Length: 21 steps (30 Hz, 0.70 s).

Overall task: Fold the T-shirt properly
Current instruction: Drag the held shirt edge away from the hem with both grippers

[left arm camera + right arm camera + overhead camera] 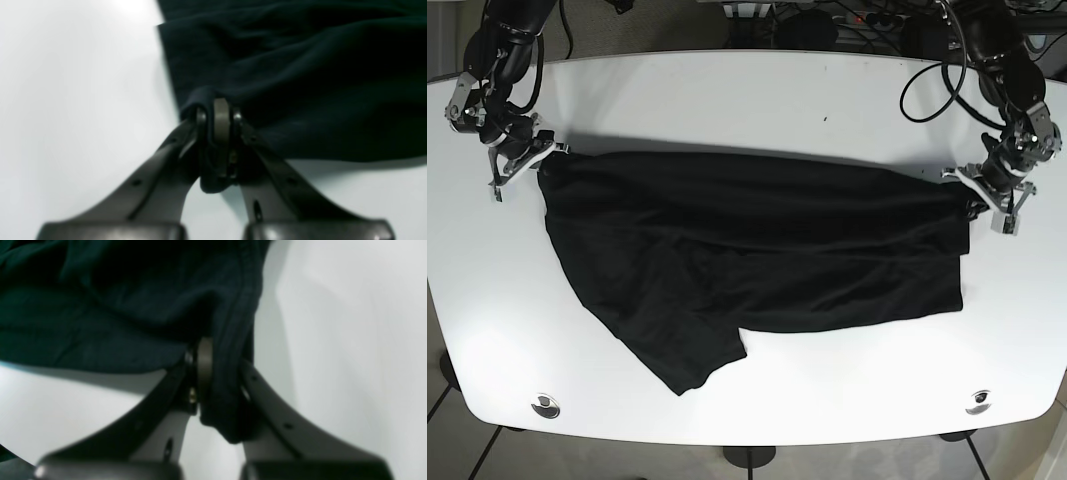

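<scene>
We find the black T-shirt spread across the middle of the white table, its upper edge pulled into a nearly straight line between the two arms. Its lower left portion tapers to a loose flap near the front edge, and wrinkles run across the body.

We note the left gripper clamped on a bunched corner of the fabric, with dark cloth wrapped over and between its fingertips. In the base view it sits at the shirt's right end.

We note the right gripper likewise closed on a thick hemmed fold, which hangs down between its jaws. It holds the shirt's left end in the base view.
</scene>
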Each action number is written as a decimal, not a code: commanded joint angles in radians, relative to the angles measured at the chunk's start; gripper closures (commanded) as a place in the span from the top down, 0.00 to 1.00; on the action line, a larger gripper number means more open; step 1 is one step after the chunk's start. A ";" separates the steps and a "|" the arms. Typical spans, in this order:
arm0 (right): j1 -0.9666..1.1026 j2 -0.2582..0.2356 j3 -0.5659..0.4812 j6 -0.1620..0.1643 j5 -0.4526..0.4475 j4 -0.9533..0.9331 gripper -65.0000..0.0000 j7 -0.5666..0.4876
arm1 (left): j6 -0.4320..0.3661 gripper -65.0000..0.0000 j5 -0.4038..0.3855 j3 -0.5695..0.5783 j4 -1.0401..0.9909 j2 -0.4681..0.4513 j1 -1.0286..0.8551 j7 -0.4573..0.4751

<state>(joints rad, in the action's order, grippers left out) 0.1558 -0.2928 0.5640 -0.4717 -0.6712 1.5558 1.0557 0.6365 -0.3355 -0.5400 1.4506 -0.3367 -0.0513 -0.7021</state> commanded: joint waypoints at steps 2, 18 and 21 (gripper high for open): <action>0.017 -0.018 0.004 -0.005 -0.020 0.018 0.03 -0.021 | -0.002 0.00 -0.009 -0.052 0.025 -0.022 -0.035 0.023; 0.132 -0.065 0.003 -0.134 -0.029 0.021 0.04 -0.021 | 0.062 0.00 -0.003 -0.222 0.111 -0.003 -0.192 -0.034; 0.144 -0.065 0.004 -0.180 -0.029 0.021 0.18 -0.019 | 0.062 0.25 -0.003 -0.222 0.154 -0.003 -0.192 -0.120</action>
<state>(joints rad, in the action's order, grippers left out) 0.3042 -0.3378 0.5587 -0.6399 -0.6914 1.5578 1.0500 0.7033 -0.3279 -0.7528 1.5814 -0.3191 -0.2474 -0.8436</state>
